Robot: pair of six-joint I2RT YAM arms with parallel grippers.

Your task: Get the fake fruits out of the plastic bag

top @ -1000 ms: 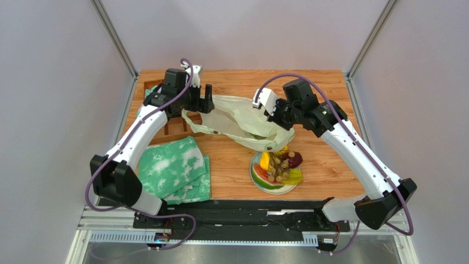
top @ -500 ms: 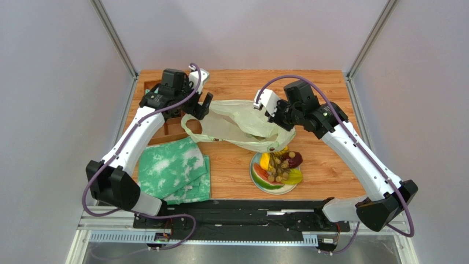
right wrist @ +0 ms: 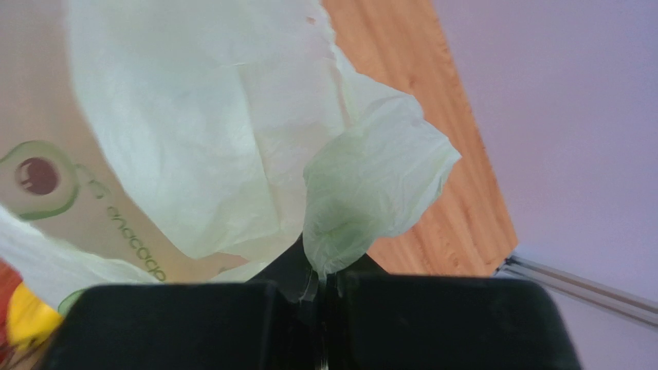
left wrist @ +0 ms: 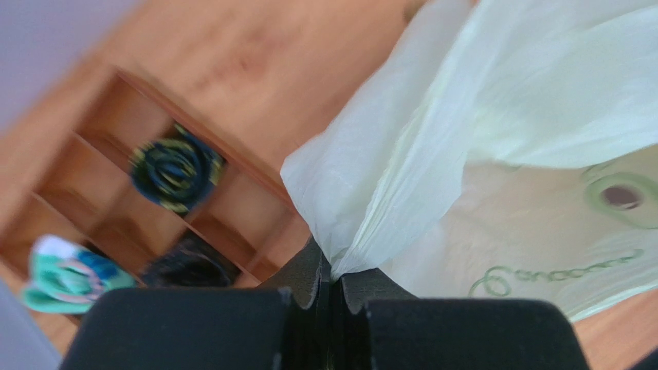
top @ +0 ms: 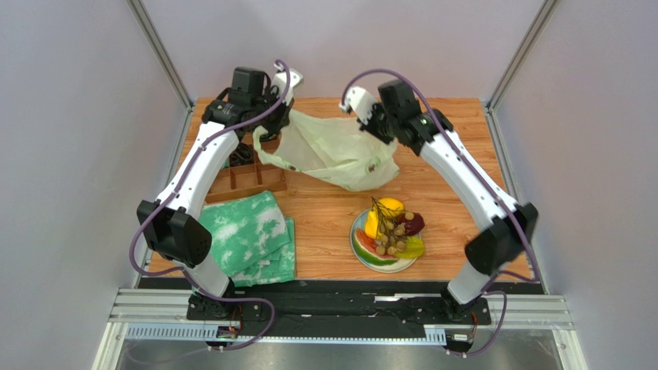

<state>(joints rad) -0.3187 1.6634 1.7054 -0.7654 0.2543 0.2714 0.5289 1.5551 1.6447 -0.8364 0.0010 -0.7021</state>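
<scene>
- Left wrist view: left gripper (left wrist: 330,279), jaws closed, pinching a fold of the plastic bag (left wrist: 479,116).
- Right wrist view: right gripper (right wrist: 319,285) clamped on another bunched fold.
- The top view shows the fake fruits (top: 392,230) heaped on the plate (top: 354,239), outside the bag.

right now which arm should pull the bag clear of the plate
Probably left: the left end effector pinches the plastic bag on the side farthest from the plate; the right end effector grips nearer it.
</scene>
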